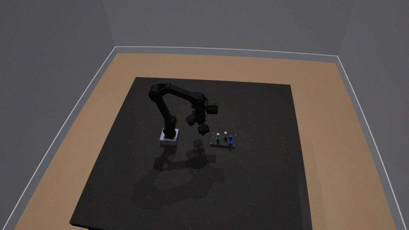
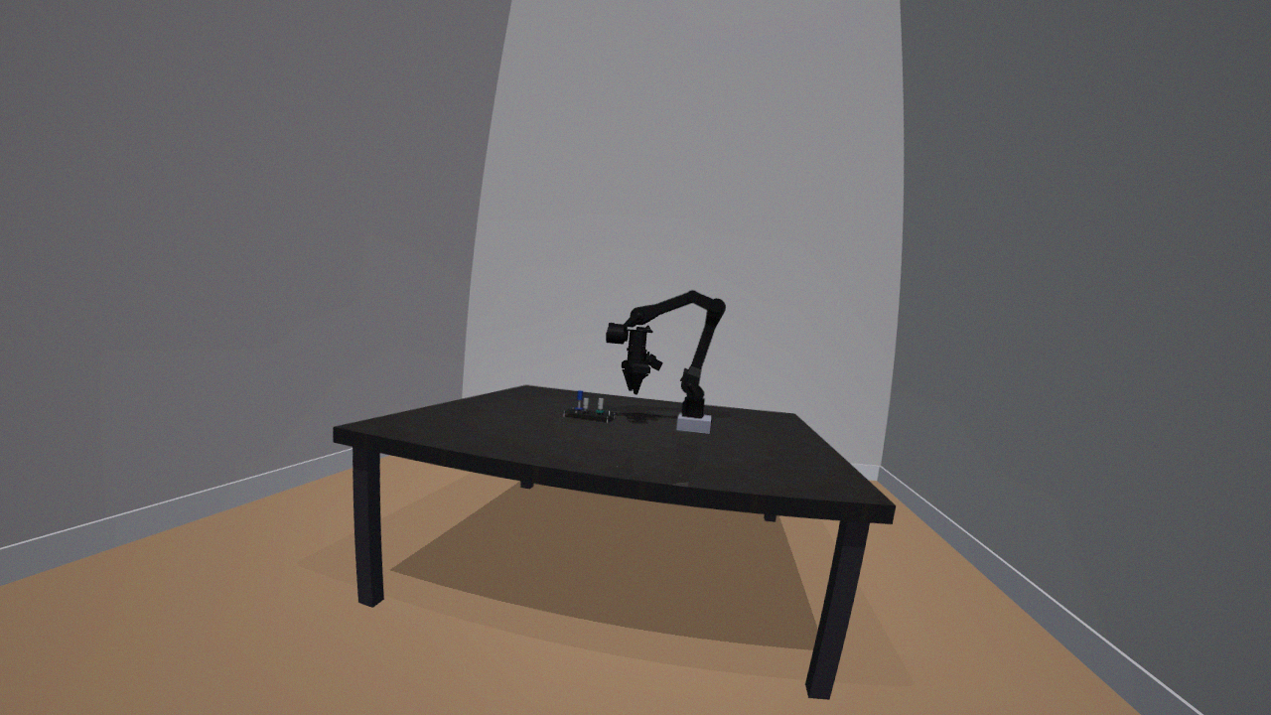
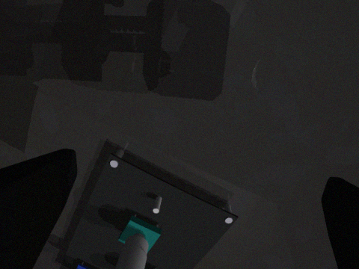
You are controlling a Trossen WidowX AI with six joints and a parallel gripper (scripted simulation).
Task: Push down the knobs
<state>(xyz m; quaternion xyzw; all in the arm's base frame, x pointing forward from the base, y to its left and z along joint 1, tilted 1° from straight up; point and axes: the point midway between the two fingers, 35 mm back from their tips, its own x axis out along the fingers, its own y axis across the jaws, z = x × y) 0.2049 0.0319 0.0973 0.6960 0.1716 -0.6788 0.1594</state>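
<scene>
The dark circuit board (image 1: 220, 143) (image 3: 183, 232) stands on short legs. A blue knob (image 1: 230, 136) (image 2: 580, 393) sits high over its blue potentiometer (image 1: 230, 142), with a gap between them. A pale knob (image 1: 218, 134) (image 2: 601, 403) (image 3: 133, 255) is over the green potentiometer (image 1: 218, 138) (image 3: 152, 235); I cannot tell whether they touch. Another pale knob (image 1: 225, 133) (image 2: 585, 403) is over a dark potentiometer; its seating is too small to judge. My gripper (image 1: 203, 133) (image 2: 635, 390) (image 3: 203, 178) is open and empty, above the table on the robot-base side of the board.
The board carries a small upright pin (image 3: 157, 205) near the green potentiometer and pale corner posts (image 3: 114, 164). The pale robot base (image 1: 169, 140) (image 2: 694, 423) stands away from the board on the black table (image 1: 251, 186) (image 2: 497, 444). Arm shadows darken the scene.
</scene>
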